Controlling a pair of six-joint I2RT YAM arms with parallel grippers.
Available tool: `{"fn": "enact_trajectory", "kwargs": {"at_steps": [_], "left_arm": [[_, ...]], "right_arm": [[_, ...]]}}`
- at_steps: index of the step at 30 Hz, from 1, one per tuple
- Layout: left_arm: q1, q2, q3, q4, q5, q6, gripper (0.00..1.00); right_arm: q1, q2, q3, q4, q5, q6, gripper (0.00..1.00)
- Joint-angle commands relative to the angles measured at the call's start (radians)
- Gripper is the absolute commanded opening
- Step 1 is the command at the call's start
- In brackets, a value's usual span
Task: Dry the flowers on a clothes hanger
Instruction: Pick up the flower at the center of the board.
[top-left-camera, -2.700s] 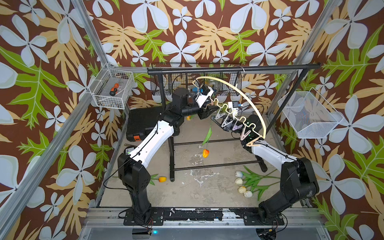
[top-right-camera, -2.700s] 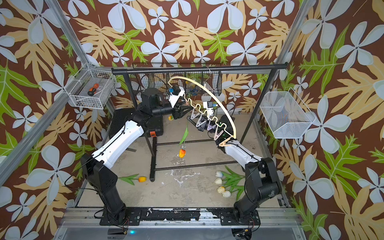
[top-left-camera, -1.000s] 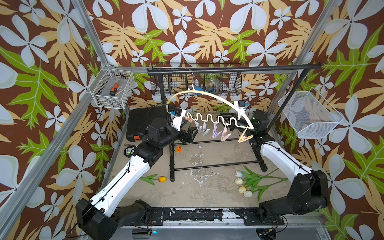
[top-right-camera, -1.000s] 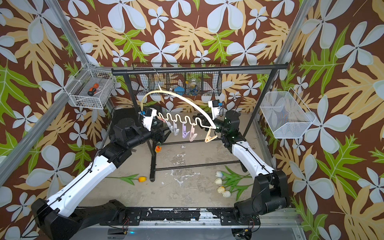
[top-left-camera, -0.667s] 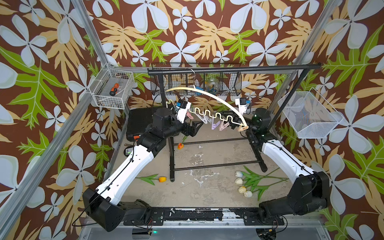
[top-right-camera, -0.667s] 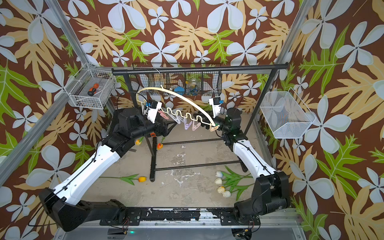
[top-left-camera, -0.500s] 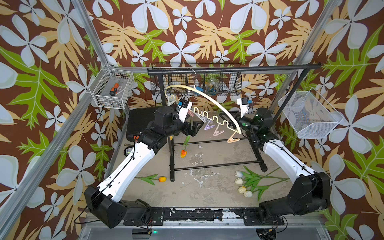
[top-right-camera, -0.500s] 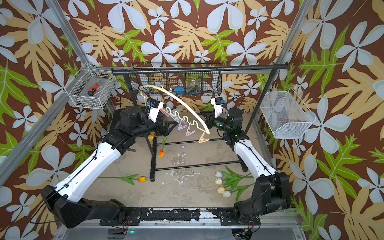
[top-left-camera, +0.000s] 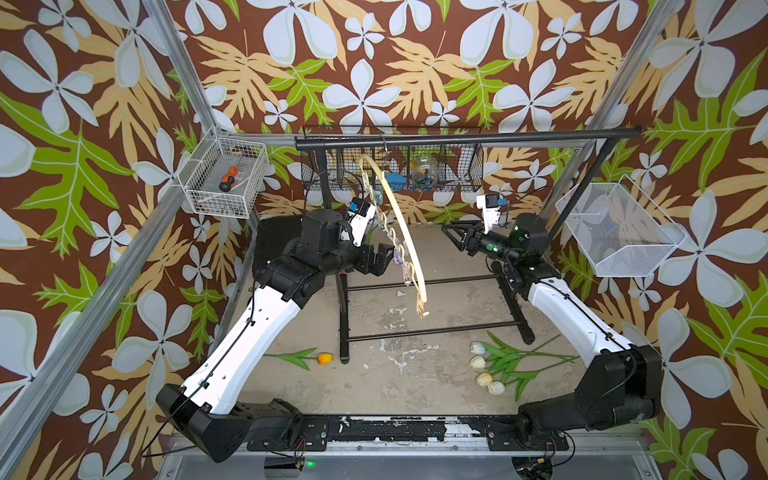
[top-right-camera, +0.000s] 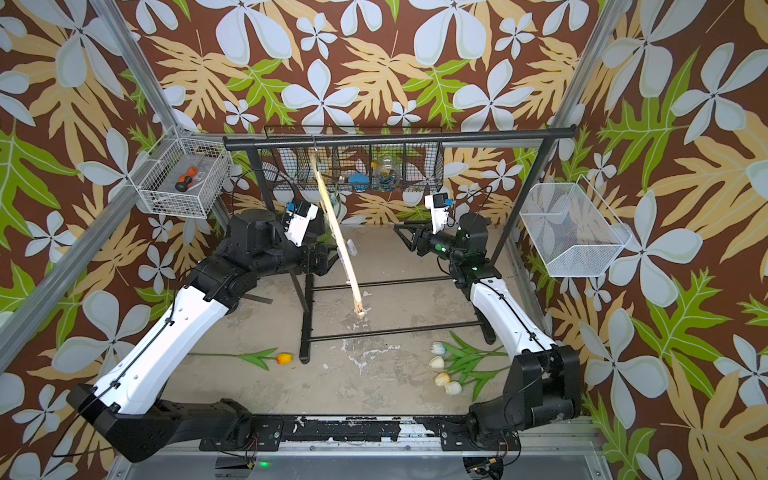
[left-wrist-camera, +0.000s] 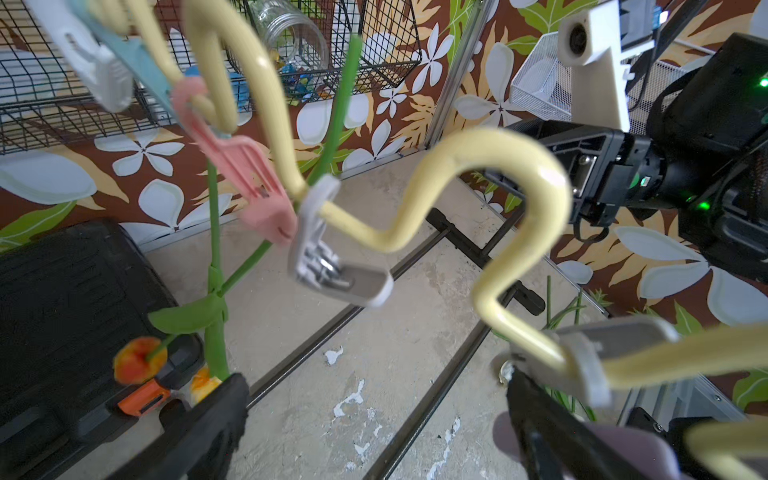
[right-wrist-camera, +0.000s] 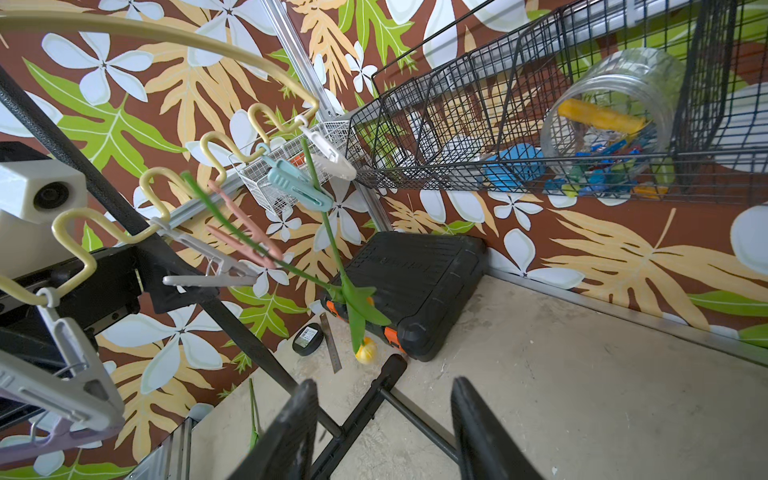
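The cream clothes hanger (top-left-camera: 400, 220) hangs by its metal hook from the rack's top bar, seen almost edge-on in both top views (top-right-camera: 338, 237). Two flowers are clipped in its pegs, green stems (left-wrist-camera: 214, 232) hanging down and orange heads (left-wrist-camera: 139, 359) low. My left gripper (top-left-camera: 382, 257) is open right beside the wavy bar (left-wrist-camera: 490, 141), with nothing between its fingers. My right gripper (top-left-camera: 453, 235) is open and empty, a short way right of the hanger. One orange tulip (top-left-camera: 322, 358) and several white tulips (top-left-camera: 484, 370) lie on the floor.
The black garment rack (top-left-camera: 457, 139) spans the back, its floor rails under the hanger. A black wire basket (top-left-camera: 469, 166) holding a jar hangs behind it. A white wire basket (top-left-camera: 199, 195) is at the left wall, a white mesh basket (top-left-camera: 619, 257) at the right. A black tool case (right-wrist-camera: 415, 274) sits back left.
The hanger stretched between both grippers a second ago. The right gripper let go and drew back, the left opened wider, and the hanger swung round to hang edge-on from the rack bar.
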Motion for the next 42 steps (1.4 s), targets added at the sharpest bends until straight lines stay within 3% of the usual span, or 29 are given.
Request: {"fn": "enact_trajectory", "kwargs": {"at_steps": [1,14,19,22,25,31,36,42], "left_arm": [[0.001,-0.012,0.037,-0.066,-0.042,-0.012,0.98],[0.002,-0.053,0.139,-0.212,-0.143,-0.022,0.89],[0.002,-0.06,0.179,-0.268,-0.173,-0.013,0.77],[0.002,-0.061,0.2,-0.295,-0.193,0.007,0.64],[0.002,-0.055,0.22,-0.339,-0.255,0.008,0.63],[0.002,-0.069,0.22,-0.364,-0.361,-0.029,0.74],[0.002,-0.076,0.261,-0.412,-0.444,-0.055,0.75],[0.002,-0.046,0.301,-0.529,-0.638,-0.104,0.73]], "right_arm": [[-0.002,-0.002,0.015,0.007,0.0,-0.013,0.53],[-0.002,-0.02,0.059,-0.04,0.002,-0.022,0.53],[-0.004,-0.024,0.062,-0.051,0.002,-0.026,0.53],[-0.004,-0.025,0.074,-0.063,0.002,-0.027,0.52],[-0.004,-0.028,0.085,-0.077,-0.001,-0.028,0.52],[-0.005,-0.046,0.107,-0.099,-0.005,-0.017,0.52],[-0.005,-0.067,0.114,-0.119,-0.004,-0.015,0.51],[-0.007,-0.083,0.136,-0.168,-0.007,-0.014,0.52]]}}
